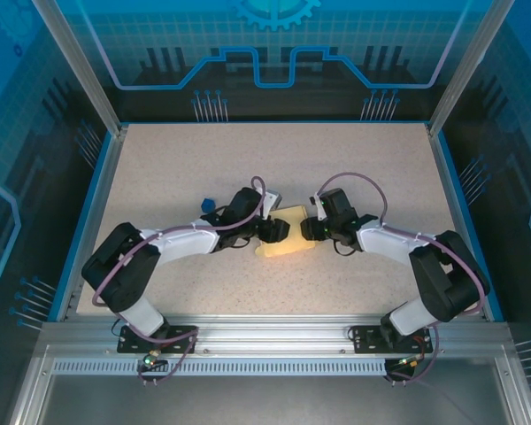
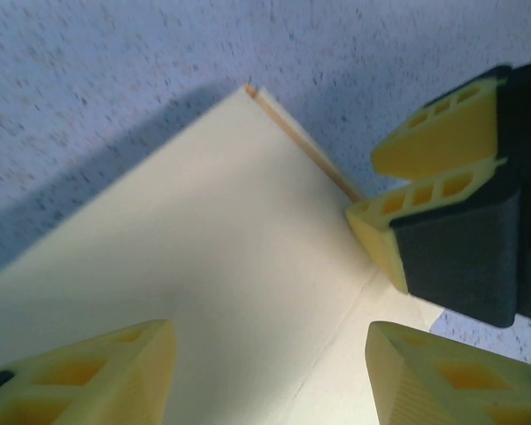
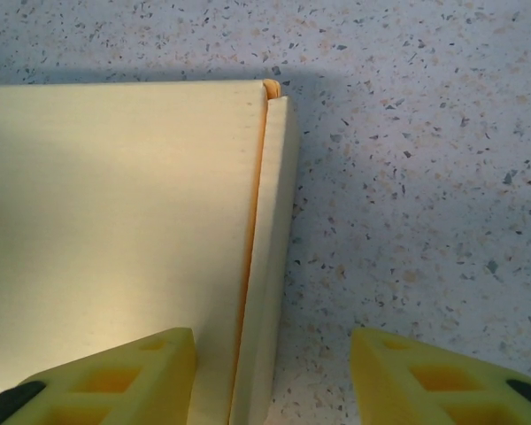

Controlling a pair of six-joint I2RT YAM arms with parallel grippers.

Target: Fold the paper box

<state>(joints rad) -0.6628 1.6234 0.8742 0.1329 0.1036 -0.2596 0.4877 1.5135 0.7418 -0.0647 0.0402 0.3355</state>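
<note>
The paper box (image 1: 288,237) is pale yellow card lying flat on the speckled table, mid-table between the two arms. My left gripper (image 1: 280,231) is over its left side. In the left wrist view the card (image 2: 203,248) spreads under my open left gripper (image 2: 270,381), a crease running between the fingers. My right gripper (image 1: 304,228) meets the box's right side and stands open. In the right wrist view the box (image 3: 115,212) has a narrow folded flap (image 3: 270,266) along its right edge. That flap lies between the fingers of the open right gripper (image 3: 274,381). The right gripper's fingertips (image 2: 442,133) rest at the card's right edge.
A small blue object (image 1: 208,203) lies just behind my left forearm. The table (image 1: 159,159) is bounded by a blue rim (image 1: 97,195) and metal posts at the back corners. Bare tabletop (image 3: 425,177) lies right of the box.
</note>
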